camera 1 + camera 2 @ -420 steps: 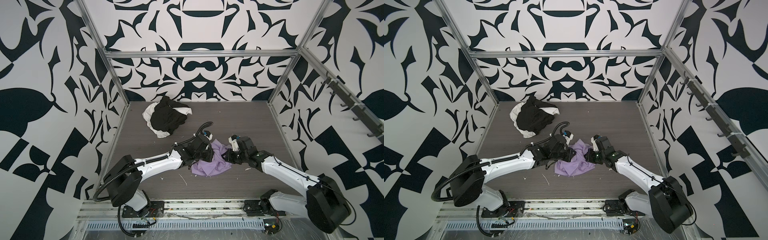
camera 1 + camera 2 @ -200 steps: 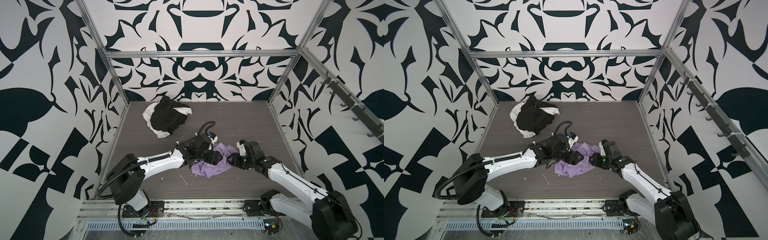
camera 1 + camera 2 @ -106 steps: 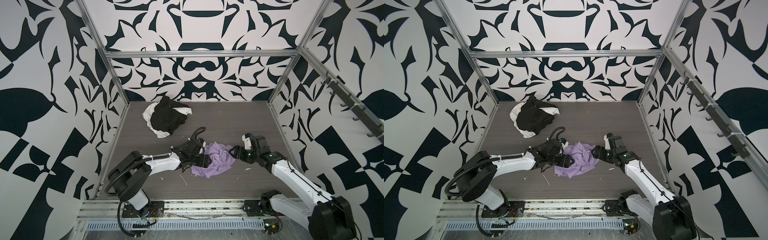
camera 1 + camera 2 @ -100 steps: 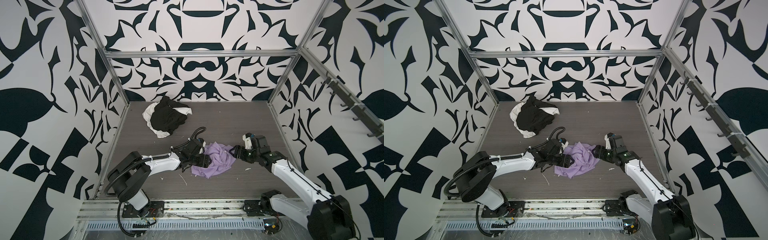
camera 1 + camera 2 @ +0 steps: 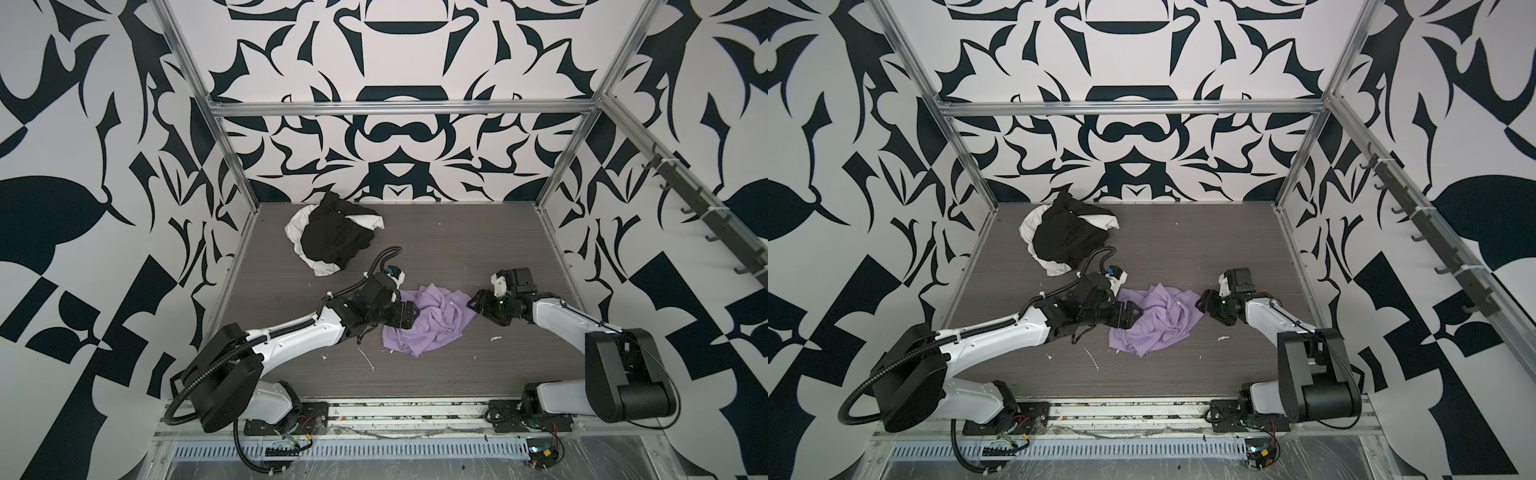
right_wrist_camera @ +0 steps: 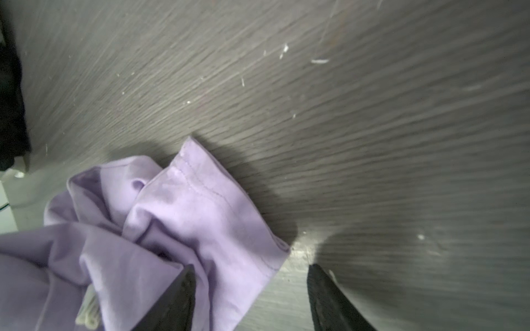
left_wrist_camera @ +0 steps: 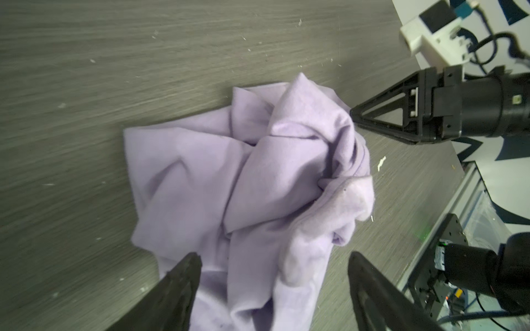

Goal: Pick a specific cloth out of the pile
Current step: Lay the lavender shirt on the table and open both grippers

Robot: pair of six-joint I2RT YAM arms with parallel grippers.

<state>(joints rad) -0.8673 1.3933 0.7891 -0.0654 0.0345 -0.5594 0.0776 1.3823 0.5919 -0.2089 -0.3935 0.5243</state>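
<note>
The lilac cloth (image 5: pixel 432 320) (image 5: pixel 1158 322) lies crumpled on the grey table, apart from the pile (image 5: pixel 332 237) (image 5: pixel 1065 237) at the back left, where a black cloth lies on a white one. My left gripper (image 5: pixel 409 316) (image 5: pixel 1133 313) is open at the cloth's left edge. In the left wrist view, folds of the cloth (image 7: pixel 243 186) lie between the spread fingers of the left gripper (image 7: pixel 272 275). My right gripper (image 5: pixel 478 301) (image 5: pixel 1204 303) (image 7: pixel 354 114) is open at the cloth's right edge. In the right wrist view, a hemmed corner of the cloth (image 6: pixel 200 217) reaches between its fingers (image 6: pixel 252 286).
Patterned walls and metal frame posts (image 5: pixel 239 166) close in the table on three sides. A rail with hooks (image 5: pixel 706 208) runs along the right wall. Small white scraps (image 5: pixel 368 359) lie on the table in front of the cloth. Both arm bases stand at the front edge.
The lilac cloth lies spread wider to the right than a second ago. My right gripper has shifted right and toward the back. The left gripper's fingers have opened wider.
</note>
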